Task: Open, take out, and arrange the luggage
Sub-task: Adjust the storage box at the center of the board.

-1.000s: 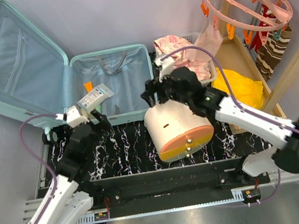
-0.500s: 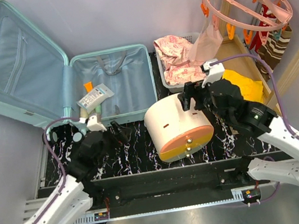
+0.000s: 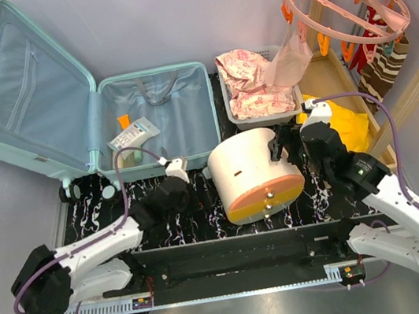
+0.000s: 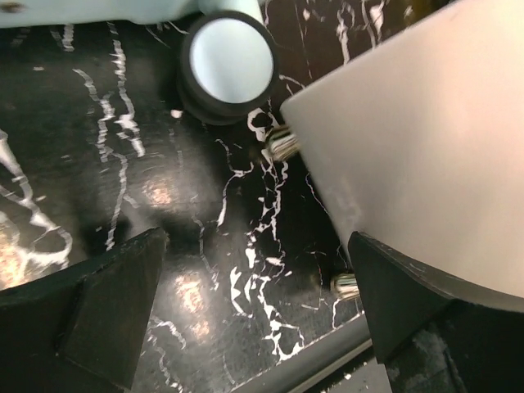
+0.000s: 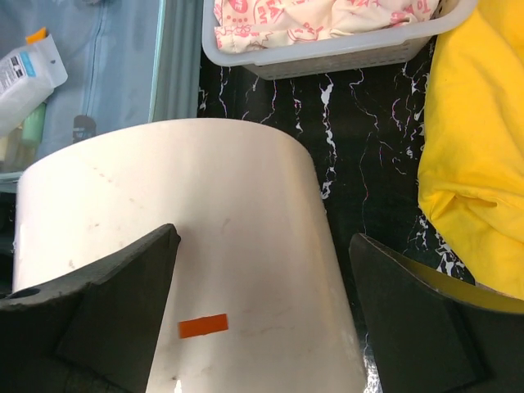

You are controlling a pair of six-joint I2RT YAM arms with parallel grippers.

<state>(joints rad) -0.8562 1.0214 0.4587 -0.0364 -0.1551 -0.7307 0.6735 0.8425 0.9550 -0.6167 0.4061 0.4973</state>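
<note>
Right now we see both claws spread wide and holding nothing. Our left claw (image 4: 254, 246) hangs low over the black white-veined marble tabletop (image 4: 123, 164), with only bare tabletop between its fingers. Just ahead of it sits a small round pale wheel (image 4: 229, 61) of the large pale mint-blue ribbed hard-shell suitcase (image 3: 159, 117). Close against the finger on the right of the wrist view lies the side of the big cream cylinder with an orange end (image 3: 256, 173); we cannot tell whether the two touch. The suitcase lies open beyond the left claw, its base shell flat on the tabletop and its lid leaning back to the far left, grey-blue lining showing. Inside the base, also beyond the left claw, lies a white flat pouch with an orange tip (image 3: 133, 135).

Our right claw (image 5: 262, 237) stands at the cylinder's far right side, its fingers wide apart over the curved cream wall and not clamped on it. Ahead of this claw is a white mesh plastic basket (image 5: 327, 53) filled with pink-printed cloth (image 5: 311, 16), and off to its right lies a crumpled yellow cloth (image 5: 475, 147).
</note>
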